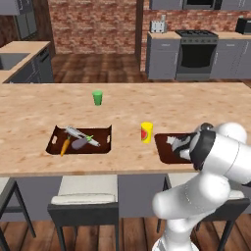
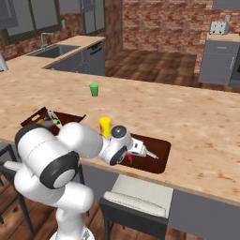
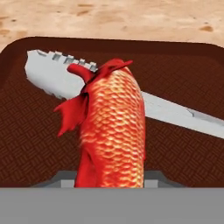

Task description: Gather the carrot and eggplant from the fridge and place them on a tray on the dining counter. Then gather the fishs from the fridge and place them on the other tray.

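Two brown trays sit on the dining counter (image 1: 122,105), a long top of light wood. This counter is the biggest thing, and it runs from side to side in both base views. Grey-seated stools (image 1: 84,196) stand under its near edge.

Next in size is the white robot arm (image 2: 56,159). It bends over the near edge of the counter, above the other tray (image 2: 161,146).

The tray (image 1: 54,142) lies near the near edge of the counter, toward its left end. Inside it are the carrot (image 1: 65,146), the eggplant (image 1: 78,143) and a pair of silvery tongs (image 1: 74,132), all close together. The carrot is at the left and the eggplant is just beside it.

The other tray lies near the near edge too, further to the right. A second pair of silvery tongs (image 3: 48,76) lies flat on its dark floor.

The gripper (image 3: 111,181) hangs over this tray and pinches a red fish (image 3: 113,127) with shiny orange scales. The red fish sticks out from the fingers, and I cannot tell if it touches the silvery tongs behind it.

A yellow cup (image 1: 146,132) stands between the two trays, just beside the other tray. A small green cup (image 1: 97,97) stands further back, toward the middle of the counter.
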